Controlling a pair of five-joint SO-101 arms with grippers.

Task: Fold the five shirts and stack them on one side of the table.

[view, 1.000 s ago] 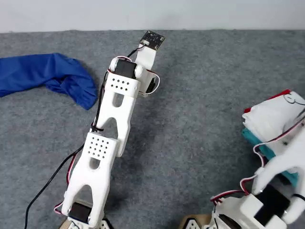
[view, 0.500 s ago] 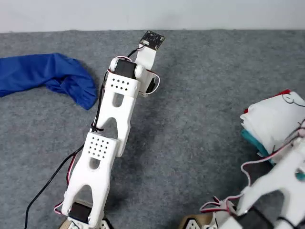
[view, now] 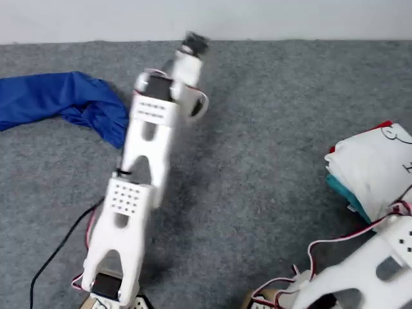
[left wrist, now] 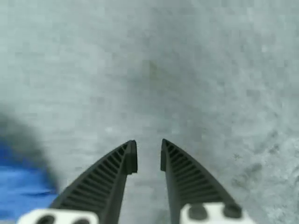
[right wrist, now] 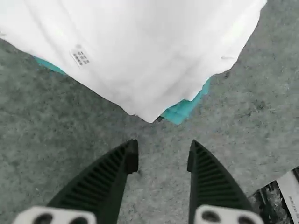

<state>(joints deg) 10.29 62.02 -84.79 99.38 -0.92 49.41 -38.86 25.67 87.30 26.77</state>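
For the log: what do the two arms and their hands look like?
Both arms are white plastic shells; the left arm has perforated panels and a black cable at its base, the right arm carries red and white wires. The left hand and right hand have black ribbed tapered fingers.

The surface (view: 270,161) is covered in grey, felt-like fabric and meets a pale wall at its far edge. A crumpled blue shirt (view: 58,103) lies at its far left. Near the right edge rests a stack of folded shirts (view: 370,161), white on top, teal beneath, with red showing at the back. A black cable (view: 58,254) trails across the near left.
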